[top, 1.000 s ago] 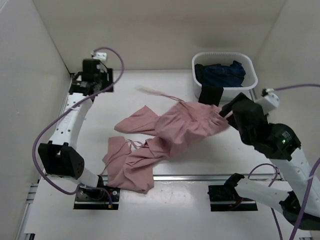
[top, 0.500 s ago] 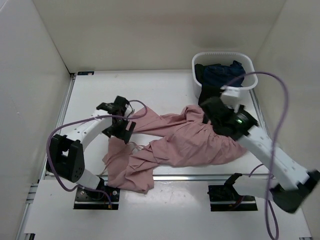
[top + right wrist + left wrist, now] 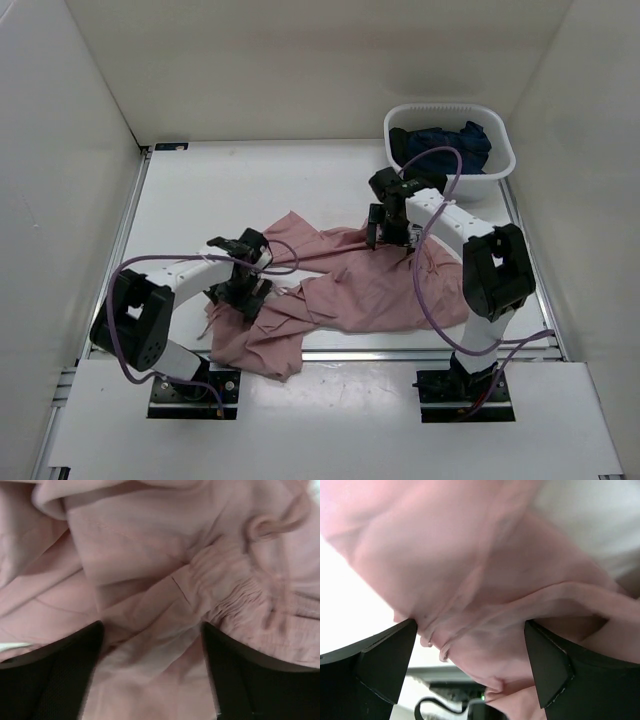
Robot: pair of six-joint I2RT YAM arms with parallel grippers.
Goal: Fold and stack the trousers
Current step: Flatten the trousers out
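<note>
White table (image 3: 220, 190), pink trousers (image 3: 360, 285), basket (image 3: 445, 107) holding blue garment (image 3: 455, 140)

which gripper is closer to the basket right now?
Right. The right gripper is over the trousers' waist end, just short of the basket. The left gripper is over the leg end, at the table's near left.

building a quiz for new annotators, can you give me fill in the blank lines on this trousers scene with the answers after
The crumpled trousers are dusty ___ in colour.
The white basket holds a dark ___ garment.
The left gripper and the right gripper both have their jaws ___ over the fabric.
Missing words: pink, blue, open.
</note>
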